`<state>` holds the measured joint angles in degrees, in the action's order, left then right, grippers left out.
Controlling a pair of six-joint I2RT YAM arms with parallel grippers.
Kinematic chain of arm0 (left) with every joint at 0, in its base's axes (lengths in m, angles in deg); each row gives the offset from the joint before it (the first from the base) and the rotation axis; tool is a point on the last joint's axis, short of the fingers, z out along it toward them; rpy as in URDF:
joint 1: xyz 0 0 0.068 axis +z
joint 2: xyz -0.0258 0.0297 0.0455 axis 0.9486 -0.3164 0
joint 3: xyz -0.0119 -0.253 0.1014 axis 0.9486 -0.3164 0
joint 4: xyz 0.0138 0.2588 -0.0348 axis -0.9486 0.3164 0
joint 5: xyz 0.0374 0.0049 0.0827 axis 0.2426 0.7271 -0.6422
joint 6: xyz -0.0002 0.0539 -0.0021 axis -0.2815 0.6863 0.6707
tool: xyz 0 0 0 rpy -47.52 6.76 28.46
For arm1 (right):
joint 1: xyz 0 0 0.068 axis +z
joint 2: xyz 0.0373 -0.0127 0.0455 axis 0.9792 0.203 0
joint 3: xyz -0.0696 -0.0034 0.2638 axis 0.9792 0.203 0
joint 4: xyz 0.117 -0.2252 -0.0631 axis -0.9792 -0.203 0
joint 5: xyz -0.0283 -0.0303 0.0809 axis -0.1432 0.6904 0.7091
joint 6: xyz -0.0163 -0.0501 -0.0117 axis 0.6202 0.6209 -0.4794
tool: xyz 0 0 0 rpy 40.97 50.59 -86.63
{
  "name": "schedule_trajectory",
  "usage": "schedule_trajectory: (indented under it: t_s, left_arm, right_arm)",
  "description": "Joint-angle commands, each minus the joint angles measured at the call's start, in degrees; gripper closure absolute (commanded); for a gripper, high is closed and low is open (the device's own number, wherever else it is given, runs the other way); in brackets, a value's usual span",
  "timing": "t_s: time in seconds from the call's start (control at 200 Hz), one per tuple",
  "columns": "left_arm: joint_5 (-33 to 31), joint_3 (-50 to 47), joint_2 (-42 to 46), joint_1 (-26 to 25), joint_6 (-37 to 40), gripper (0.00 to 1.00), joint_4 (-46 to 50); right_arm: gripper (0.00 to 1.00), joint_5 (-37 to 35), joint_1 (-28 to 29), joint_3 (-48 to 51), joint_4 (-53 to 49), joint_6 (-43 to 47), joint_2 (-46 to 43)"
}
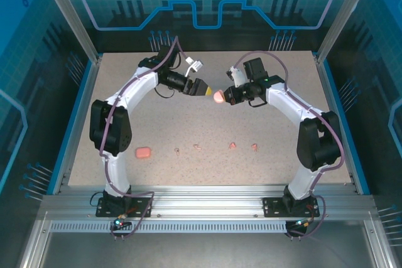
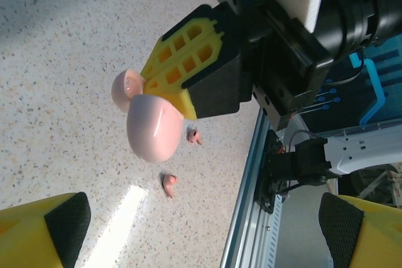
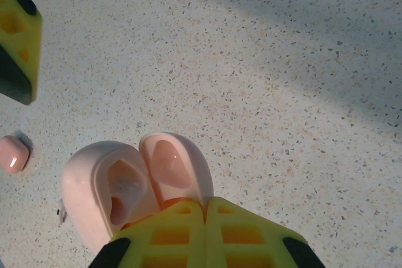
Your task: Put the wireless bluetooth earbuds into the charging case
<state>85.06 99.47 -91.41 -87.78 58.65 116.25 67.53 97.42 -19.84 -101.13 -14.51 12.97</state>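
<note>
Earbuds (image 1: 178,150): four tiny pink pieces are spread in a loose row on the table (image 1: 282,117), toward the front edge and well apart from both grippers. Two of them are also picked up in the left wrist view, lying below the held case.
Round charging case (image 3: 125,186): held open with the lid folded back. No earbud can be made out in the sockets. It appears to be lifted off the table at mid-depth.
Right gripper (image 3: 204,208): clamped fully on the round case by the hinge side, so this arm is occupied.
Left gripper (image 2: 201,236): spread wide with nothing held. It is aimed at the case from just beside it.
Rectangular pink case (image 1: 143,152): lies on the table at the left end of the row, lid shut.
Key relation: the earbuds lie back toward the arm bases and down from both grippers. The two left ones are nearer the left arm, the two right ones nearer the right arm.
Long axis: not readable, the earbuds are too small.
Next move (judged): a move in by the free left gripper to the round case held by the right gripper.
</note>
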Motion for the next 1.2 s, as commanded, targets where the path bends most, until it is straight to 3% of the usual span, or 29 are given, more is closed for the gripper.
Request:
schedule_trajectory:
  t_s: [0.0, 0.275, 0.53, 0.93, 1.195]
  left_arm:
    - [2.6, 1.4, -1.4, 0.3, 2.8, 0.03, 3.3]
    - [1.0, -0.2, -2.2, 0.2, -0.7, 0.01, -3.7]
    - [-2.3, 5.5, -5.3, 0.2, 2.9, 0.01, 2.3]
    - [-2.7, 6.9, -6.0, 0.2, 3.5, 0.01, 1.0]
    - [-3.0, 11.6, -8.7, 0.1, 6.7, 0.01, 7.3]
  right_arm:
    - [1.00, 0.6, 0.6, -1.9, -1.7, 1.9, -0.4]
    - [1.00, 1.7, 1.7, -3.1, -1.4, 2.5, 0.4]
    - [1.00, 3.0, 1.9, -4.6, -1.1, 3.3, 0.2]
    - [1.00, 2.6, 2.4, -8.4, -4.6, 5.7, 2.2]
    - [1.00, 2.6, 2.6, -10.5, -6.0, 6.6, 3.1]
